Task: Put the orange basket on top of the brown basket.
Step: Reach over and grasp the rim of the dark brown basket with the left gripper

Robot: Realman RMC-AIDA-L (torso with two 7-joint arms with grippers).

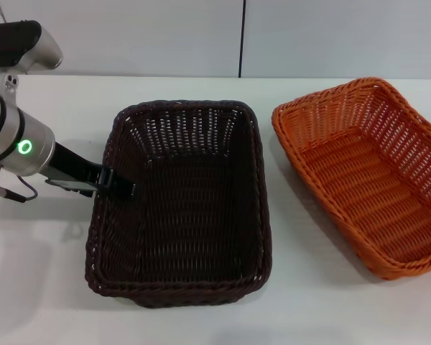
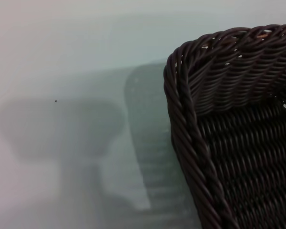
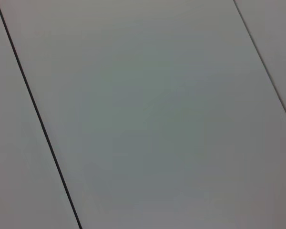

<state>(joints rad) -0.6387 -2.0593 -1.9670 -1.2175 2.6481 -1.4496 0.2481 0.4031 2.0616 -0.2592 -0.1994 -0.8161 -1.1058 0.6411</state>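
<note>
The brown basket (image 1: 183,205) stands at the middle of the white table, empty and upright. The orange basket (image 1: 366,172) stands to its right, a small gap apart, also empty and angled toward the table's right edge. My left gripper (image 1: 118,185) reaches in from the left and sits at the brown basket's left rim, its black tip overlapping the rim. The left wrist view shows one braided corner of the brown basket (image 2: 229,124) from close up, with bare table beside it. My right gripper is out of view; its wrist camera shows only a pale panelled surface.
The white table (image 1: 43,287) runs around both baskets. A pale wall with a dark vertical seam (image 1: 241,36) stands behind the table. The left arm's silver body with a green light (image 1: 24,147) hangs over the table's left part.
</note>
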